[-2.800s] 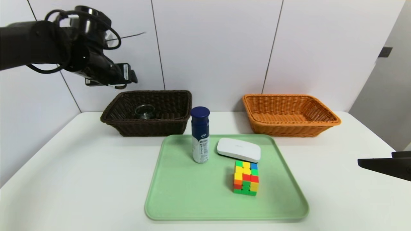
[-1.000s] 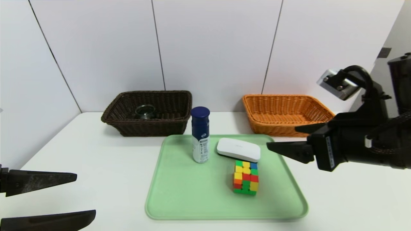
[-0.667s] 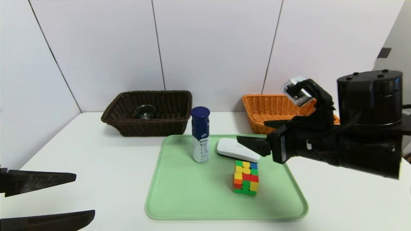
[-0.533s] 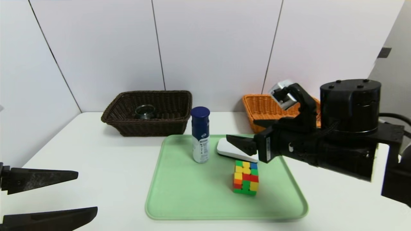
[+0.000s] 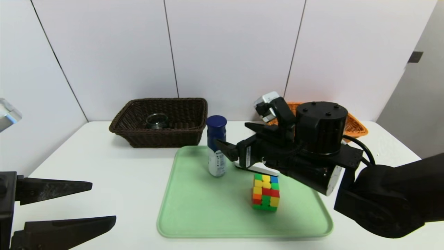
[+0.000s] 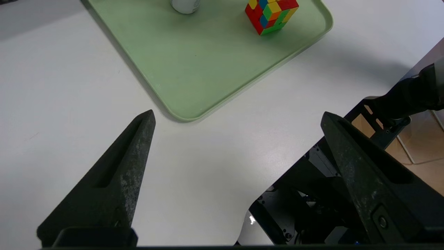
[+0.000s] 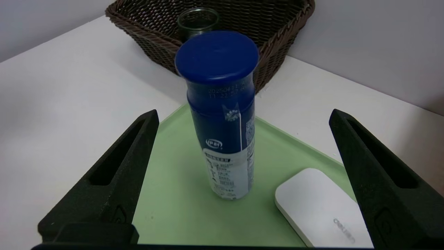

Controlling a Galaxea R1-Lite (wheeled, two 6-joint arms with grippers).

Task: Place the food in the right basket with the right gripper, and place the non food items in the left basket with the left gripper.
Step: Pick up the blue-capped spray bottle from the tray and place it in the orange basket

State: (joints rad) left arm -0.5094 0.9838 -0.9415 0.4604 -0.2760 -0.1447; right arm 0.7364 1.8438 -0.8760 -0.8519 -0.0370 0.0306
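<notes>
Two wicker baskets stand at the back of the white counter (image 5: 104, 166) in the head view. The dark brown left basket (image 5: 138, 137) holds the clear glass cup (image 5: 156, 121). The orange right basket (image 5: 355, 126) is mostly hidden behind the right arm, so its contents cannot be told. A pale green tray (image 5: 194, 208) lies in front of them. On it the blue-capped bottle (image 5: 216, 130) stands upright near the far left corner, the multicoloured puzzle cube (image 5: 265, 192) sits nearer the middle, and the white case (image 5: 263, 169) lies between bottle and cube, largely covered by the right gripper (image 5: 239, 137). That gripper reaches in level from the right, its jaws spread apart, one fingertip overlapping the bottle's lower part. The left gripper (image 5: 102, 203) hangs at the near left corner, well away from the tray, jaws wide apart and empty.

In the left wrist view, both of its fingers (image 6: 121, 177) frame bare counter beside the tray's near corner (image 6: 194, 69); the cube (image 6: 271, 14) and the bottle's base (image 6: 185, 5) lie far off.

In the right wrist view, the bottle (image 7: 222, 114) stands centred between the spread fingers (image 7: 114, 177), neither one touching it. The case (image 7: 319, 205) lies just beside the bottle on the tray (image 7: 173, 205), and beyond is the brown basket (image 7: 274, 21) with the cup (image 7: 197, 21) inside.
</notes>
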